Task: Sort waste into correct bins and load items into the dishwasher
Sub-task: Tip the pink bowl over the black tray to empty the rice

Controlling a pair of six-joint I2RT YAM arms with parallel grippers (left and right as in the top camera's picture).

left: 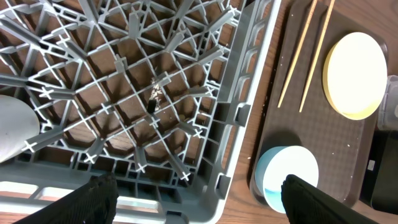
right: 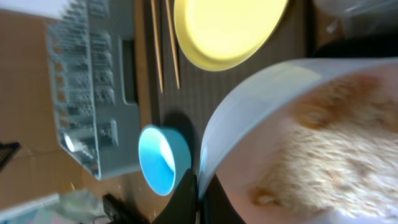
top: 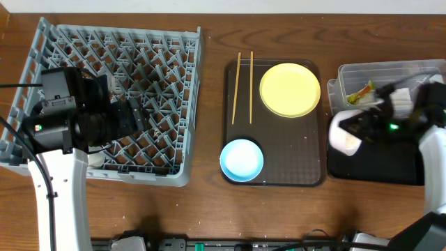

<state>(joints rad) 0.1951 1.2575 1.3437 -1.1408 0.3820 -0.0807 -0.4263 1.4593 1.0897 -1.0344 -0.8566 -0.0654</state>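
My right gripper [top: 360, 127] is shut on the rim of the white bowl [top: 341, 137] and holds it tilted over the left end of the black tray [top: 380, 169]. The right wrist view shows its fingers [right: 200, 194] pinching the bowl's rim [right: 261, 93], with rice-like scraps [right: 329, 155] inside. The clear tub [top: 390, 70] behind holds the green-and-orange wrapper [top: 361, 93]. My left gripper [top: 136, 115] hangs open and empty over the grey dish rack [top: 182, 104]; its fingers [left: 199, 190] are a little right of the rack's middle. The white napkin is in the tub beside the wrapper.
The dark brown serving tray [top: 306, 150] between the arms carries the yellow plate [top: 290, 89], two chopsticks [top: 244, 87] and the light-blue bowl [top: 242, 160]. A white rounded object [left: 13, 132], perhaps the cup, lies in the rack's near left part.
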